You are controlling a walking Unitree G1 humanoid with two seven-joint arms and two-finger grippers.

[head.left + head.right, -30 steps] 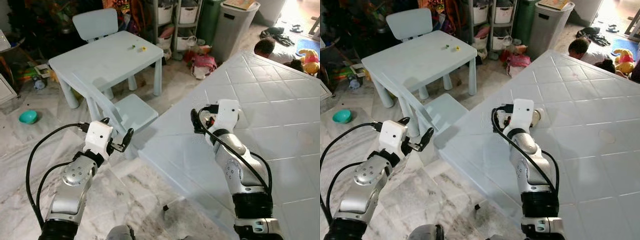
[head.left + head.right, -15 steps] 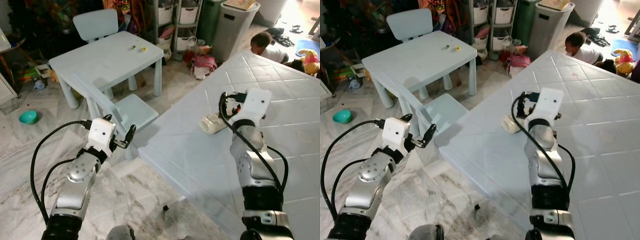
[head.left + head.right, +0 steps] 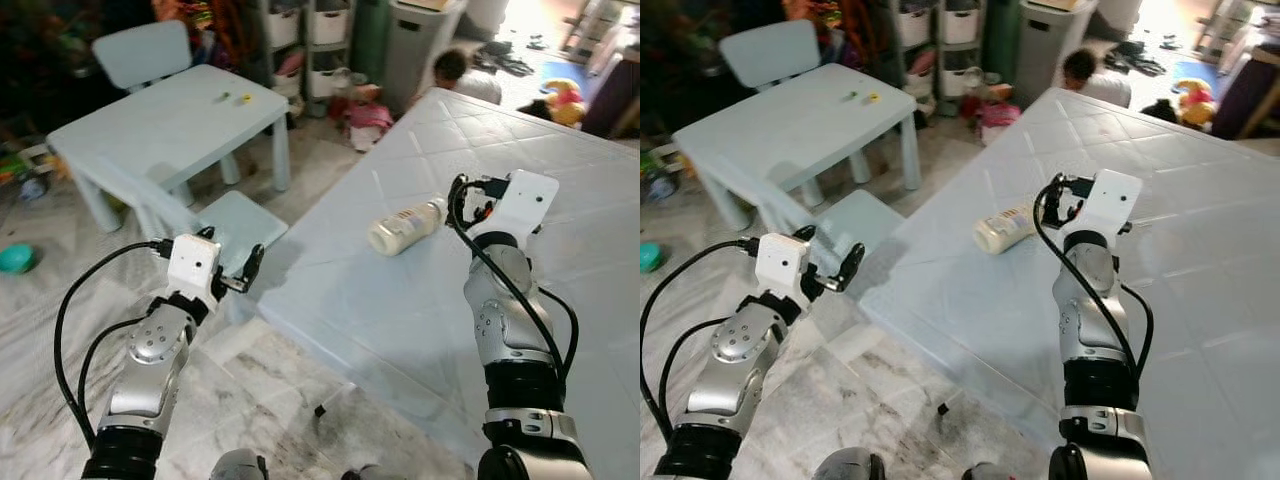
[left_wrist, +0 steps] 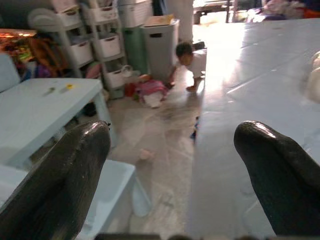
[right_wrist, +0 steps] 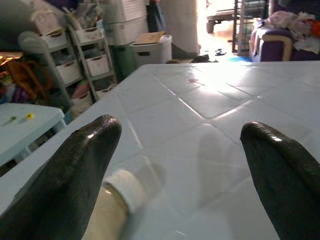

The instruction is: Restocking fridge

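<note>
While its two black fingers stand spread apart with nothing between them, the right gripper hovers over the large pale tiled table, just beside the cap end of a cream-coloured bottle. That bottle lies on its side on the tabletop, its white cap pointing toward the gripper, its body toward the table's edge. The left gripper is held off the table's near corner, above the marble floor, its fingers likewise wide open and holding nothing. Just beyond it sits a small light-blue chair, and farther off a matching low table with another chair behind it. Shelves of white bins and a grey lidded bin stand along the far wall, and a person crouches on the floor near them.
</note>
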